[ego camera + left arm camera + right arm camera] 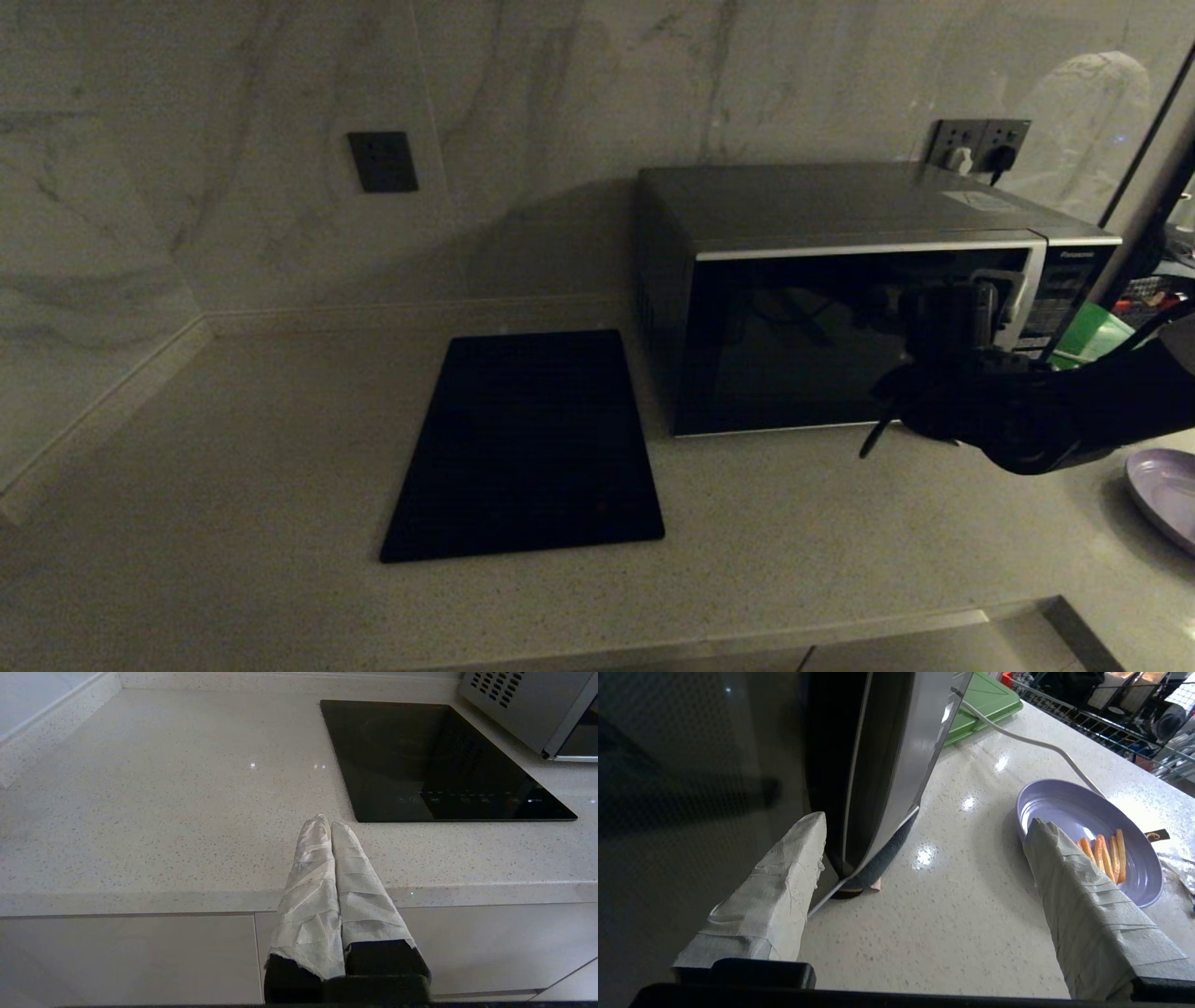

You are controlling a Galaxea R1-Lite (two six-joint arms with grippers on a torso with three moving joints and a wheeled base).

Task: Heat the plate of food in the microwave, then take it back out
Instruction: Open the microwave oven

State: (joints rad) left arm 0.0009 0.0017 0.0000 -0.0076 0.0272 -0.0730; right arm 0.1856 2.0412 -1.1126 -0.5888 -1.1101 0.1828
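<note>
Counter [233, 448]: pale speckled stone, running to a marble wall at the back.

Microwave [840, 299]: dark grey box with black glass door, standing at the back of the counter toward its right end; door appears closed in the head view. Silver trim along the top of the door, button panel at its right side. A white cord [1031, 744] runs over the counter past its right side.

Hob [527, 443]: flat black slab set into the counter, just left of the microwave, apart from it.

Plate [1087, 830]: lavender, shallow, lying on the counter near the right edge, right of the microwave and apart from it. A few orange sticks [1104, 854] lie in it.

Green board [985, 704]: flat, on the counter behind the microwave's right side.

Right gripper [924, 840]: in front of the microwave's lower right corner, fingers spread wide and holding nothing. One wrapped finger [784, 877] lies close to the door's edge; the other is over the plate's near rim.

Left gripper [331, 826]: off the counter's front edge, left of the hob, fingers pressed together, empty.

Wall sockets [980, 145]: behind the microwave, plugs inserted.
</note>
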